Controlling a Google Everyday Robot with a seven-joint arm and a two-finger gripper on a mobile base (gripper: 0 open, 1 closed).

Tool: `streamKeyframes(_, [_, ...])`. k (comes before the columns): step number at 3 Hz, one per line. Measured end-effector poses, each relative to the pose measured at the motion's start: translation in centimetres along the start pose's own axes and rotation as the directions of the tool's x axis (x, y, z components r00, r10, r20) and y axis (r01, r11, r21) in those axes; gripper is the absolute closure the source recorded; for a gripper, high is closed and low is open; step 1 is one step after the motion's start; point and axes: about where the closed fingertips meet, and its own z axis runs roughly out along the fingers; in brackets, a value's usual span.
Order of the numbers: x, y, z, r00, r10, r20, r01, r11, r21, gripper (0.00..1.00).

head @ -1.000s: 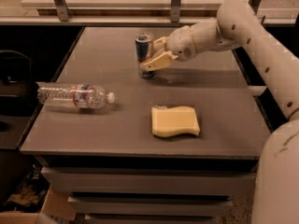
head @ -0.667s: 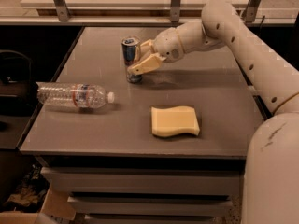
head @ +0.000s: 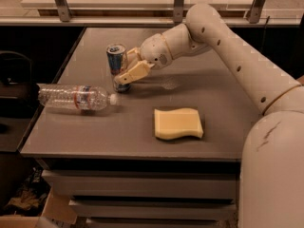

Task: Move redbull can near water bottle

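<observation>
Redbull can [head: 117, 63] upright in hand [head: 122, 75] — water bottle [head: 76, 97] lying, cap toward it.

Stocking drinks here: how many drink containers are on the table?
2. The redbull can is upright at centre-left, clamped in the gripper; the water bottle lies on its side near the table's left edge. None appears hidden.

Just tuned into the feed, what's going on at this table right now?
The robot's arm reaches across the table from the right, and its gripper has the jaws closed on the upright redbull can. The can stands just behind the cap end of the water bottle, which lies on its side near the left edge. A yellow sponge lies apart, toward the front right, untouched.
</observation>
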Motion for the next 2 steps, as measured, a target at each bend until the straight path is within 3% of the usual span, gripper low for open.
streamKeyframes(1, [-0.01, 0.00, 0.00, 1.000, 0.000, 0.000, 0.000, 1.0000, 0.000, 1.00])
streamKeyframes(2, [-0.08, 0.40, 0.60, 1.000, 0.005, -0.001, -0.005, 0.9998, -0.020, 0.82])
